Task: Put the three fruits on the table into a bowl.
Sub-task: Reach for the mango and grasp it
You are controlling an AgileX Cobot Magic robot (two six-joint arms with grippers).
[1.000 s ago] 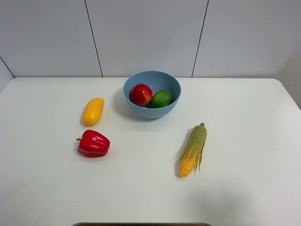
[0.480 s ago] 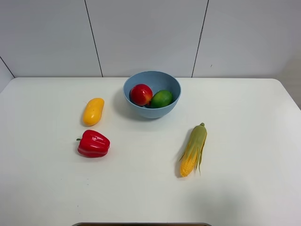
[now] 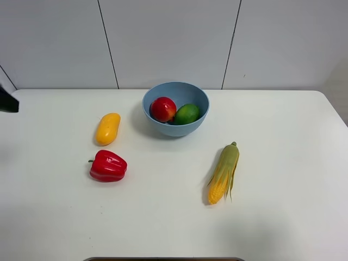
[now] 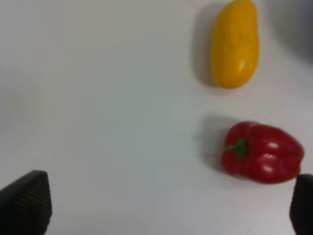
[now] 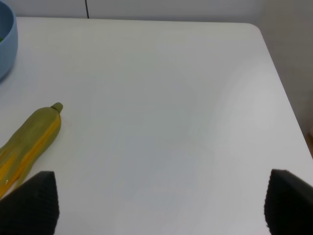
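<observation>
The light-blue bowl (image 3: pixel 175 107) stands at the back middle of the white table (image 3: pixel 283 217). The red-and-yellow apple (image 3: pixel 162 109) and the green lime (image 3: pixel 186 114) lie inside it. The yellow-orange mango (image 3: pixel 107 128) lies on the table left of the bowl; it also shows in the left wrist view (image 4: pixel 234 43). A dark part of the left arm (image 3: pixel 7 101) shows at the left edge. My left gripper (image 4: pixel 164 203) is open and empty above the table, short of the mango. My right gripper (image 5: pixel 161 205) is open and empty over the right side.
A red bell pepper (image 3: pixel 108 166) lies in front of the mango, also in the left wrist view (image 4: pixel 261 152). A corn cob with green husk (image 3: pixel 223 173) lies right of centre, also in the right wrist view (image 5: pixel 27 144). The bowl's rim (image 5: pixel 6 44) shows there.
A dark part of the left arm has come into the exterior view at the left edge. Nothing on the table has moved.
</observation>
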